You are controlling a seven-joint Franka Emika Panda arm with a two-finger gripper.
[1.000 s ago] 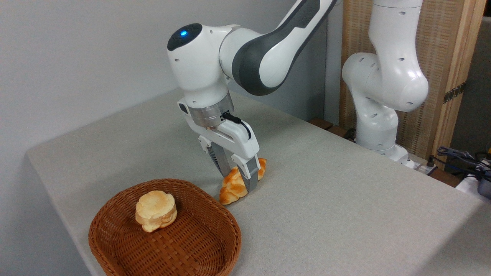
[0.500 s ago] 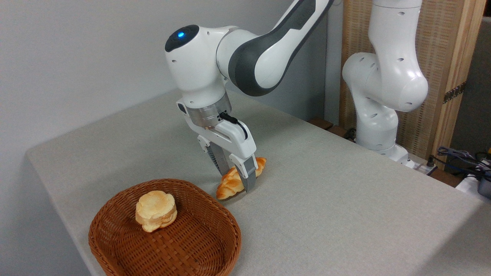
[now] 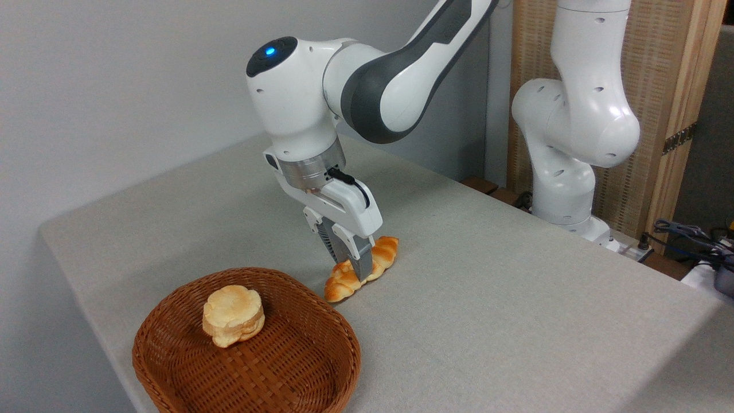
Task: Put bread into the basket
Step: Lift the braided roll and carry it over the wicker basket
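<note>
At your left, the wicker basket [image 3: 172, 367] holds a pale round bun [image 3: 233, 315] on the grey table [image 3: 516, 310]; just beyond its far rim the braided loaf [image 3: 378, 259] lies on the cloth outside the basket; your gripper [image 3: 351, 268] points down, its fingers pinching the loaf's middle.

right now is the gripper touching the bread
Touching. The camera view shows the gripper with its fingers closed against both sides of the bread, no gap visible, the loaf beside the basket.
</note>
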